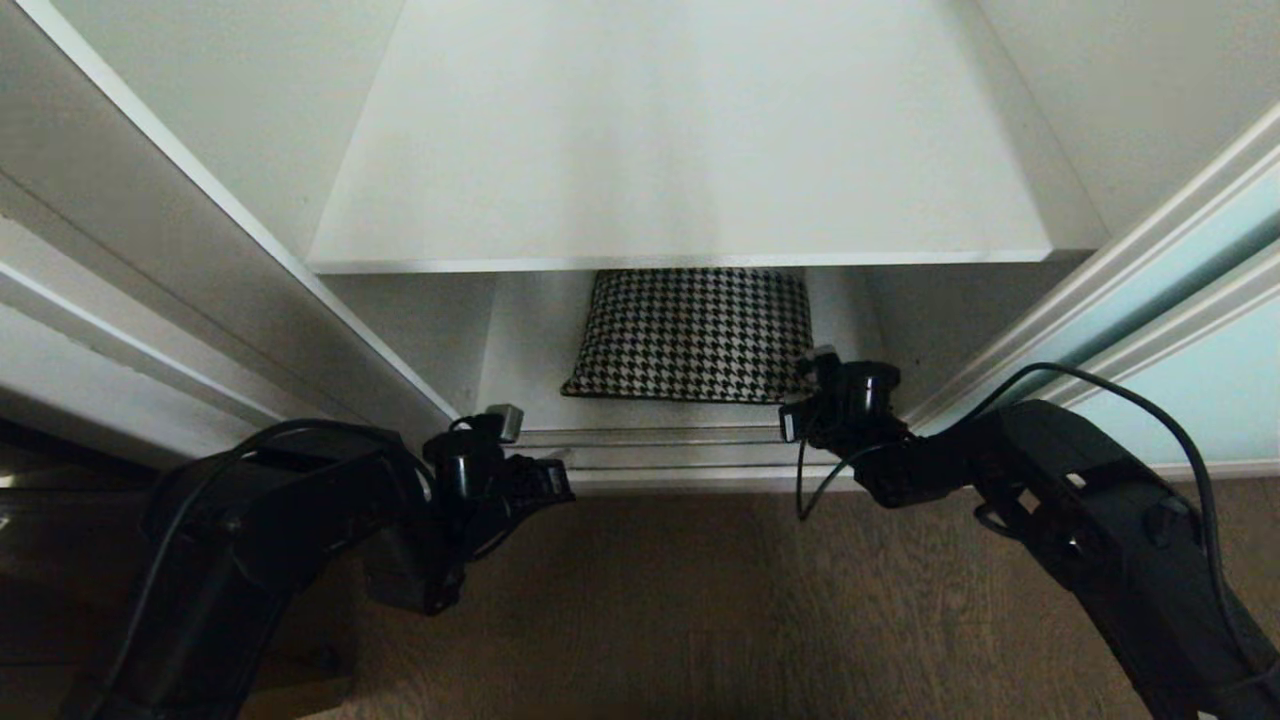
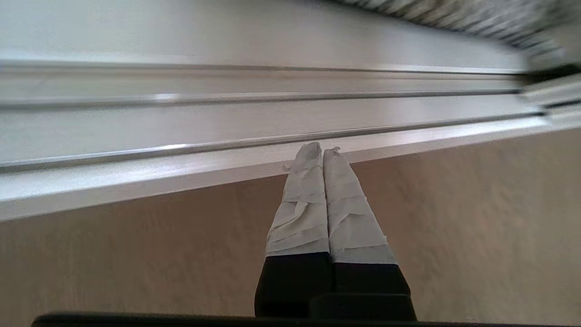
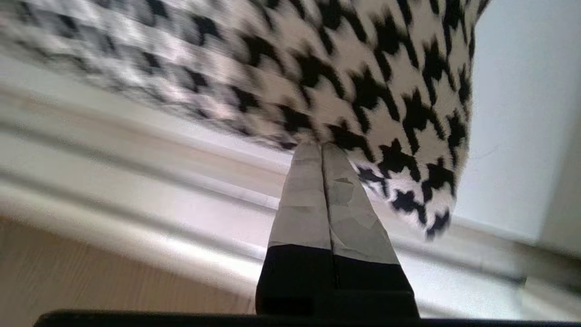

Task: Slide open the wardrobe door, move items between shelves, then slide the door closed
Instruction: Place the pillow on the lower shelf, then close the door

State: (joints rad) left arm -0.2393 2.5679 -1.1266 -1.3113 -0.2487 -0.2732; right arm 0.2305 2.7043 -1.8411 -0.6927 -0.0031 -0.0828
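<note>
Head view: wardrobe open. Sliding wardrobe door (image 1: 1200, 330) of pale aqua glass pushed off at 3 o'clock. White upper shelf (image 1: 680, 170) wide and bare at 12 o'clock. Houndstooth bundle (image 1: 692, 335) lying flat on the lower shelf (image 1: 520, 340), under the upper one, near the middle. Silver door track (image 1: 640, 440) running along the front edge, brown wood floor (image 1: 680, 600) below it. Left gripper (image 1: 550, 478) at 7 o'clock, low by the track, apart from the bundle. Right gripper (image 1: 800, 400) at 4 o'clock, right beside the bundle's near corner.

Left wrist view: taped fingers (image 2: 302, 209) pressed tight together, nothing between them, tips over the edge of the track (image 2: 227, 150).

Right wrist view: taped fingers (image 3: 306, 204) pressed tight together, nothing between them, tips right at the edge of the houndstooth cloth (image 3: 372, 91). Touching or just short of it, hard to tell.
</note>
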